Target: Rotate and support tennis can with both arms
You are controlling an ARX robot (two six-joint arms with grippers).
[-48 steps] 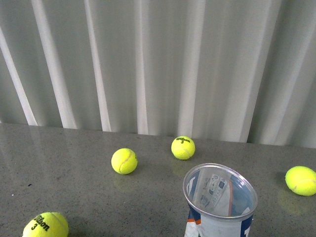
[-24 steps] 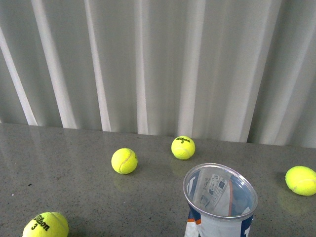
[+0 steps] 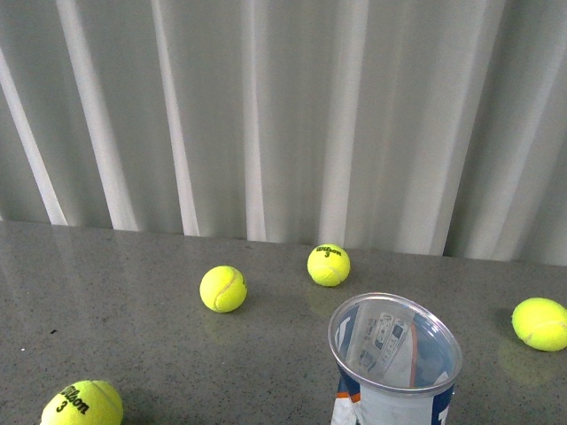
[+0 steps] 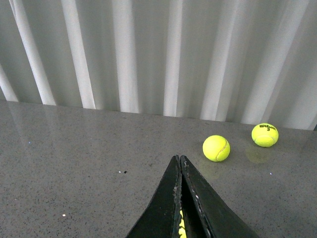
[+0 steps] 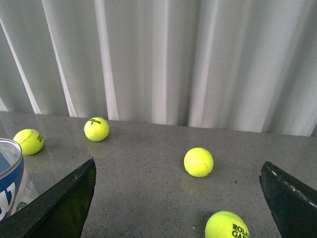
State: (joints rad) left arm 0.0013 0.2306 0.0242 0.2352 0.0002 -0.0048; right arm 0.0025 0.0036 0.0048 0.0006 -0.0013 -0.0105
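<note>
Approach step: the can (image 3: 395, 359) stands unheld, left fingers (image 4: 179, 188) pressed closed, right fingers (image 5: 74, 193) spread wide; next, both must close in on it.

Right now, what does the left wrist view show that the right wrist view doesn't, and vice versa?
Only the left wrist view: the left hand, fingers pressed together, a sliver of yellow-green between them lower down. Only the right wrist view: the right hand wide open, the tennis can at the picture's edge, and a ball printed ROLAND. Both share the grey table, the white curtain and the ball marked 3.
</note>
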